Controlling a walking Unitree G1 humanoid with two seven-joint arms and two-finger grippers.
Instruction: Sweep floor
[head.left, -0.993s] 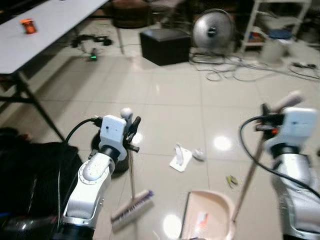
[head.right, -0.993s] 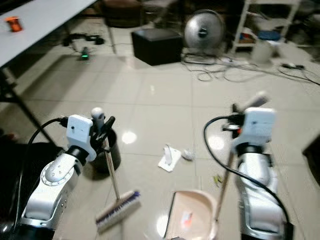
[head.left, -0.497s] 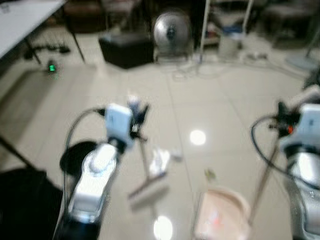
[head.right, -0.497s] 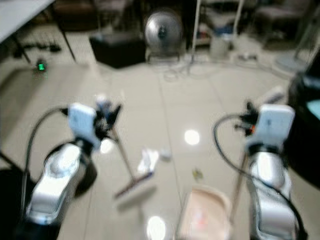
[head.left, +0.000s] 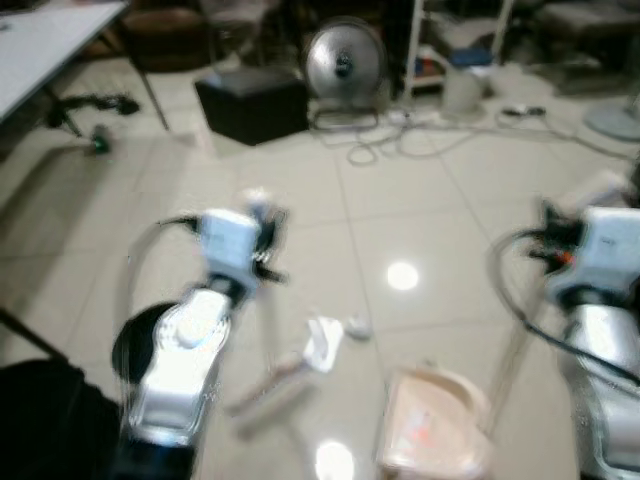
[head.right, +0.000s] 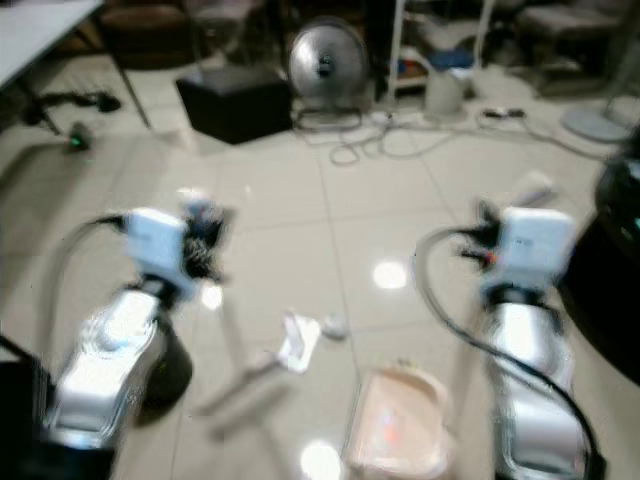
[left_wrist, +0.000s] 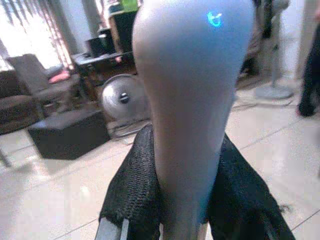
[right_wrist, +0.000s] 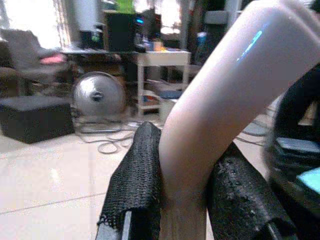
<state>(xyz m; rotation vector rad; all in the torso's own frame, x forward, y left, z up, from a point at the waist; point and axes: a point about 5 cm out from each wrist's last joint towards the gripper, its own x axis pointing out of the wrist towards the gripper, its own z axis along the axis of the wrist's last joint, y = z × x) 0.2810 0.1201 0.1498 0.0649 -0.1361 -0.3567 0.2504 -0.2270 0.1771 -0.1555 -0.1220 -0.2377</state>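
Note:
My left gripper (head.left: 266, 238) is shut on the top of a broom handle (left_wrist: 192, 100), which stands between its black fingers (left_wrist: 131, 185). The blurred broom head (head.left: 262, 386) rests on the tile floor just left of a white piece of litter (head.left: 324, 341) and a small crumpled scrap (head.left: 358, 326). A pink dustpan (head.left: 432, 436) sits on the floor to the right of them, with a little orange debris in it. My right gripper (head.left: 556, 243) is shut on the dustpan's long pale handle (right_wrist: 220, 110).
A black round bin (head.left: 138, 338) stands beside my left arm. Farther back are a black box (head.left: 250, 104), a floor fan (head.left: 343, 60), loose cables (head.left: 398, 142), a white shelf (head.left: 462, 40) and a white table (head.left: 50, 45) at the left. A dark object (head.right: 612, 250) stands on the right.
The whole view has shifted and blurred as the camera turned. Both grippers keep their hold. The broom head lies closer to the white litter than a second ago.

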